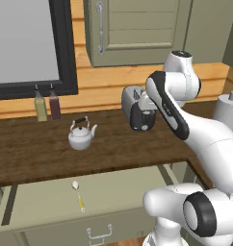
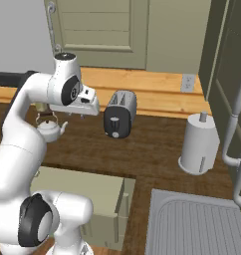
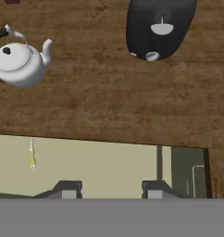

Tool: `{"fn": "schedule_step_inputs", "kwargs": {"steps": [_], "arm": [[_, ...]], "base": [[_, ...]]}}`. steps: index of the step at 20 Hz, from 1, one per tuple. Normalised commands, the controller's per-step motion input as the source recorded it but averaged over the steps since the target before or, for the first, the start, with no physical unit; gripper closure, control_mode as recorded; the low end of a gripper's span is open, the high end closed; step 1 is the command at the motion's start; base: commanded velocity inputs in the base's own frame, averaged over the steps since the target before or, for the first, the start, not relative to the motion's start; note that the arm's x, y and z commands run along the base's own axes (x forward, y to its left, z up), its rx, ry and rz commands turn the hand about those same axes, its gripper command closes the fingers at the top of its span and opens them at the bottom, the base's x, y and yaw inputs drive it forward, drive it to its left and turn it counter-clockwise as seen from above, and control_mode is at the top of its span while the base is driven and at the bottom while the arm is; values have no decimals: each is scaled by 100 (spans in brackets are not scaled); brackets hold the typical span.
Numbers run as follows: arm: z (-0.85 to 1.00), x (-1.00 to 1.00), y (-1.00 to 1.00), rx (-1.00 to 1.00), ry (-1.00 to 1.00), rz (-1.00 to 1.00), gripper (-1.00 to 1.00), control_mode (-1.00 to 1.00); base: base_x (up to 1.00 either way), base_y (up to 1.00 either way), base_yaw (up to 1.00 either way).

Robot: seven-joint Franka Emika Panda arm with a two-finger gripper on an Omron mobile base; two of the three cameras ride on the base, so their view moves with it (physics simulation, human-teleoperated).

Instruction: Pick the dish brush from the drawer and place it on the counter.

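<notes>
- Two small dark claw tips are sitting at the bottom of the hand view, spread wide apart w/ nothing between them.
- Claw is hovering high above the front edge of the long dark brown wood-grain counter, looking down over the wide shallow pale olive-green drawer, which is standing pulled open below the counter edge.
- Small thin dish brush w/ white rounded head and slim yellow handle is lying flat on the drawer floor, head toward the counter, handle toward the drawer front; in the hand view it is lying off to the left of the tips, well apart.
- Round silver kettle and dark-fronted silver toaster are standing on the counter, apart from each other.
- Step, as I'm reading it: approach phase; brush not yet reached.
- Next move is calling for shifting sideways until the tips are straddling the handle, dropping into the drawer, then closing across the thin handle. Handle is slim, so alignment probably needs to be tight.
</notes>
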Motion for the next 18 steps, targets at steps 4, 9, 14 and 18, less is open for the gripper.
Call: {"fn": "schedule_step_inputs", "kwargs": {"steps": [4, 9, 14, 18], "arm": [[-7, -47, 6, 0, 0, 0, -100, -100], [-69, -38, 73, 0, 19, 0, -100, -100], [-72, -15, 100, 0, 22, 0, -100, -100], [-72, -1, 100, -5, 29, 0, -100, -100]], "base": [[0, 0, 0], [0, 0, 0], [0, 0, 0], [0, 0, 0]]}}
